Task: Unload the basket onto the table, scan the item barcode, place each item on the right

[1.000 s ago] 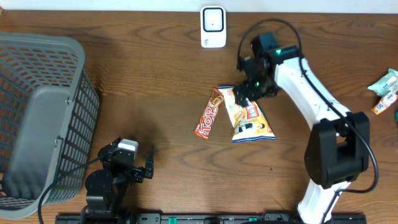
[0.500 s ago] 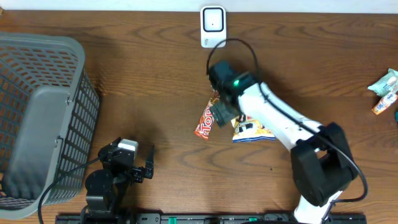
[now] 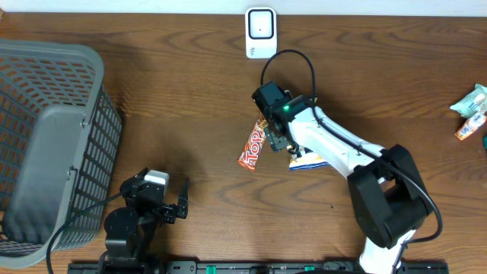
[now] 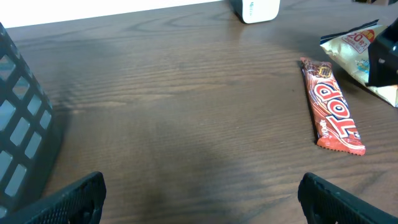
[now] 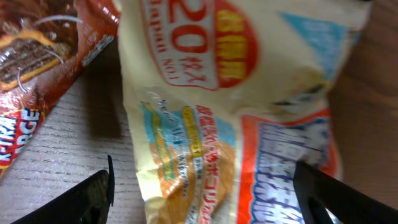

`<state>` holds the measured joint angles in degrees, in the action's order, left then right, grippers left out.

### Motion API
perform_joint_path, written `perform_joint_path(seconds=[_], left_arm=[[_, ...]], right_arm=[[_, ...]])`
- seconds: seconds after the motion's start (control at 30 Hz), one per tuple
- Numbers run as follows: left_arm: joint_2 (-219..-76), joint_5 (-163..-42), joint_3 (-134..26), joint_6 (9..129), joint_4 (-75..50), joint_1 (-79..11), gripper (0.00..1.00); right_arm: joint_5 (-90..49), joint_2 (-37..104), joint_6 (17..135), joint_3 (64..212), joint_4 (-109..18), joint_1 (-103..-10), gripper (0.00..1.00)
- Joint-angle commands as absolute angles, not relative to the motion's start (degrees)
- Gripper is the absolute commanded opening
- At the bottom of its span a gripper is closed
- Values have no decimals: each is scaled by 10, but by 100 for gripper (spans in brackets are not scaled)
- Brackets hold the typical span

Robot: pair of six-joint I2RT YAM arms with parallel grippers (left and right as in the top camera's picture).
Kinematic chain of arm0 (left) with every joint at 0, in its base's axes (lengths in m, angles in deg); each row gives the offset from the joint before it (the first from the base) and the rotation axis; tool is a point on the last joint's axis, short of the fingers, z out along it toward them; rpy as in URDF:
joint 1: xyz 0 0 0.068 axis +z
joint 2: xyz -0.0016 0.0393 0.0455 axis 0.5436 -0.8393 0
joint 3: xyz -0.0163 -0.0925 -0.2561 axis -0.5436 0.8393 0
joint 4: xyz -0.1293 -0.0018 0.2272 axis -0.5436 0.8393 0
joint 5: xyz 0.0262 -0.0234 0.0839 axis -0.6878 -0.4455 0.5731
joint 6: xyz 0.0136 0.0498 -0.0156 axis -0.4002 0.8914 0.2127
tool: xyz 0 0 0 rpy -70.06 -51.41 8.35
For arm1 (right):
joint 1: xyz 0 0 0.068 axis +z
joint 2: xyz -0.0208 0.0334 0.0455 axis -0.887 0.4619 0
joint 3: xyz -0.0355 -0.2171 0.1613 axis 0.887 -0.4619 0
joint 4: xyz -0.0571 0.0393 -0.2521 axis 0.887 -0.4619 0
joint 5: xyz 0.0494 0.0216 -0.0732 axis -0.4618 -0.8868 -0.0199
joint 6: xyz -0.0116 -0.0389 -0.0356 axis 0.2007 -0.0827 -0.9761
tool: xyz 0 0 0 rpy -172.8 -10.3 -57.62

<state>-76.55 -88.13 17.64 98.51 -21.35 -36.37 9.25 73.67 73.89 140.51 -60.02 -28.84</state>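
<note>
The right tool hangs low over a yellow snack bag, its two fingers standing wide apart on either side of the bag with nothing clamped between them. The bag lies flat on the desk near the middle. Just beside it, toward the left, lies a red chocolate bar, slightly slanted. A white scanner stands at the far edge of the desk, apart from both packets. The left tool rests near the front edge, fingers spread apart and holding nothing, well apart from the bar. A grey basket fills the left end.
</note>
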Motion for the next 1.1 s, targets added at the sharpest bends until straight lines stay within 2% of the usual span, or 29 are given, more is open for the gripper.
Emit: perform_joint_path(seconds=[0.0,0.13,0.23,0.27,0.33,0.37,0.4,0.5,0.63,0.93,1.0,1.07], left_arm=[[-762,-880,184,993,-202,-365,98],[-762,-880,184,993,-202,-365,98],[-762,-880,184,993,-202,-365,99],[-762,-880,184,993,-202,-365,98],[-762,-880,184,993,-202,-365,98],[-762,-880,184,993,-202,-365,98],[-762,-880,184,993,-202,-365,98],[-762,-880,184,993,-202,-365,99],[-762,-880,184,993,-202,-365,98],[-762,-879,184,993,-202,-365,99],[-762,-880,184,993,-202,-365,99],[-762,-880,184,993,-202,-365,98]], right_arm=[[119,777,752,1400,-601,-284,88],[112,860,749,1399,-602,-294,88],[63,900,722,1399,-607,-298,78],[-13,914,684,1399,-618,-299,61],[-87,918,661,1399,-634,-300,38],[-111,918,657,1399,-641,-302,18],[-130,918,657,1399,-649,-302,4],[-158,914,654,1400,-662,-309,1],[-294,873,569,1429,-698,-329,1],[-574,679,453,1469,-761,-399,1],[-588,661,451,1468,-763,-410,1],[-510,659,472,1468,-764,-415,1]])
